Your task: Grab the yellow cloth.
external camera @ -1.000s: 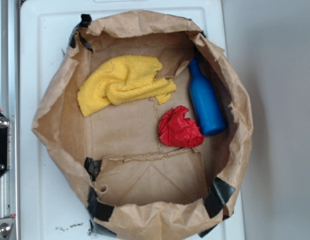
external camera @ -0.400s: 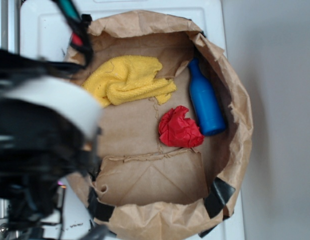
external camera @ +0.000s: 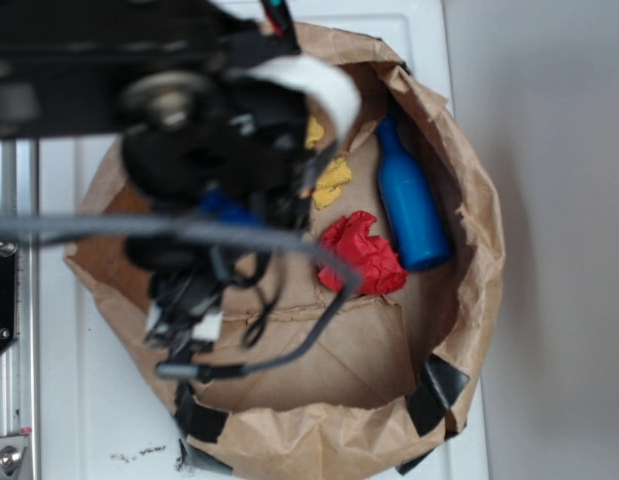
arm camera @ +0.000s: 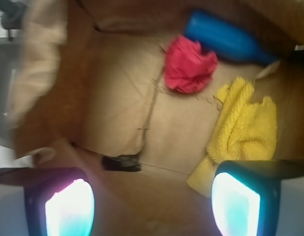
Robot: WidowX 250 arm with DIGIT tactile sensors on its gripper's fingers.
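Setup was a white tabletop [external camera: 429,40], plain grey floor [external camera: 559,240] off to one side, and a metal rail [external camera: 14,300] along the other.

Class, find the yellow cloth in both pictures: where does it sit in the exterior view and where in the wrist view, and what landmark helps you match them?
Exterior: only small patches of the yellow cloth show, upper centre, mostly hidden under the arm.
Wrist: the yellow cloth lies right of centre, above the right finger of the claw.
Shared landmark: the red wad, lying between the cloth and the blue bottle.
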